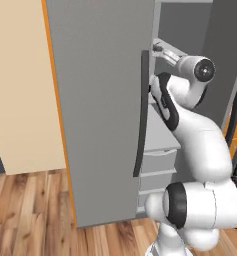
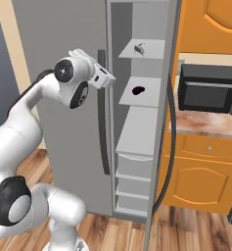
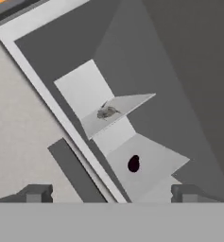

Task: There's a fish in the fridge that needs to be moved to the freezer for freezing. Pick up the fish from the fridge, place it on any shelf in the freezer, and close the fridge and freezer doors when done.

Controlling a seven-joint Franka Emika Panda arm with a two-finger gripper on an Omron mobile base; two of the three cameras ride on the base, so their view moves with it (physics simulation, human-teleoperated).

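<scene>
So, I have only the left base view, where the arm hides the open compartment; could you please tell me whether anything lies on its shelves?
Observer: Yes, a tiny dark grey fish lies on the upper solid pale grey shelf of the narrow grey freezer compartment.
Operator: Thank you. Is the tool holding anything?
Observer: No, the hand view shows it open and empty, aimed at those shelves.
Operator: And the next shelf down?
Observer: A dark oval patch sits on it; I cannot tell what it is.
</scene>
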